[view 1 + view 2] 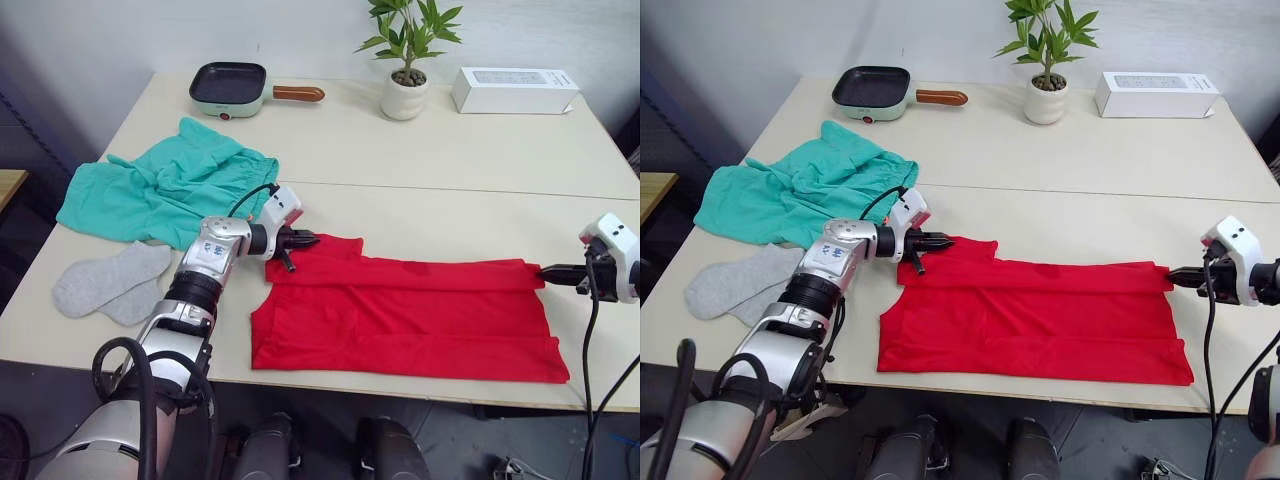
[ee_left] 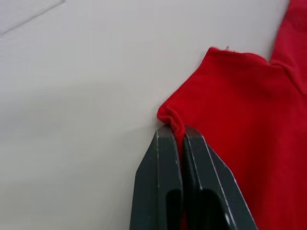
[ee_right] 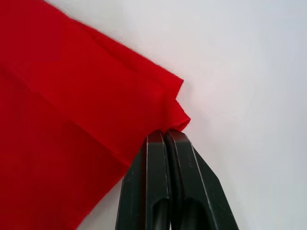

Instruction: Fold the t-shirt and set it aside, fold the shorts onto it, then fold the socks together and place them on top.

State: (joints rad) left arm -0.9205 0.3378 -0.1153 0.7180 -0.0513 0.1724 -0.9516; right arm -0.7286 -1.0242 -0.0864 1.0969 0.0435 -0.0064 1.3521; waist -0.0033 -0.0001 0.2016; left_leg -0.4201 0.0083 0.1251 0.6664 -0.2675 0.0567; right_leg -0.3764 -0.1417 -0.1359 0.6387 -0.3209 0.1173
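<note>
The red t-shirt (image 1: 400,315) lies flat and folded lengthwise across the front of the table. My left gripper (image 1: 312,239) is shut on its far left corner, and the wrist view shows red cloth pinched between the fingers (image 2: 165,158). At the far right corner my right gripper (image 1: 543,270) is shut on the t-shirt's edge (image 3: 177,117). The teal shorts (image 1: 165,185) lie crumpled at the left of the table. Two grey socks (image 1: 112,282) rest side by side in front of the shorts, near the left front edge.
A small green pan with a wooden handle (image 1: 232,88) stands at the back left. A potted plant (image 1: 405,85) and a white box (image 1: 515,90) stand at the back right. A seam (image 1: 450,187) crosses the table behind the t-shirt.
</note>
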